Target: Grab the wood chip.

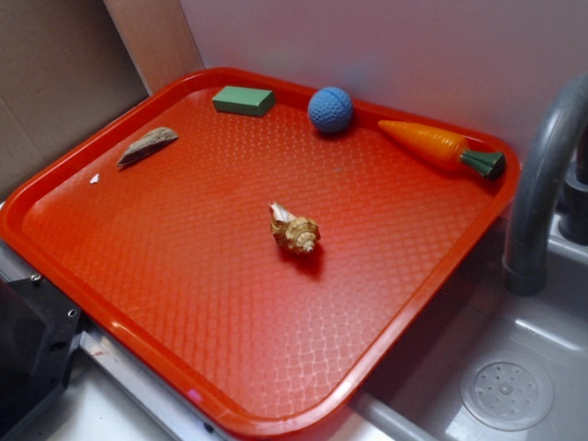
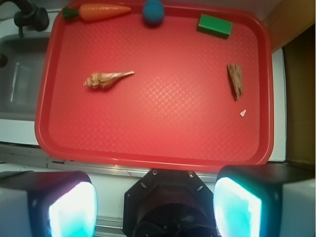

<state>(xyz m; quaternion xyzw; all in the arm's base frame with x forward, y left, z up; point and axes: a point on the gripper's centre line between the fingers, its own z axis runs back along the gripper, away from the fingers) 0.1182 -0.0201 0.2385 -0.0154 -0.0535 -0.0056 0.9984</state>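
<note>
your end effector [image 2: 155,207] sits spread and empty off the tray's [image 2: 148,160] near edge, and the chip [image 2: 235,81] lies ahead and to the right in the wrist view, beside the right rim, long axis pointing away from you

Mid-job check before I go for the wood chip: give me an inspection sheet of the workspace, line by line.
Surface: red tray with a textured floor, flat on the counter.
Job's things: wood chip lies flat near one tray edge, untouched, with a small white fleck beside it.
Clutter: green block, blue ball and toy carrot along the far rim; seashell mid-tray. All apart from the chip.
Grippers: hand open, empty, back behind the tray's near rim, fingers wide.
Cables: nothing seen.
Surroundings: grey sink with faucet beside the tray; wall behind.
</note>
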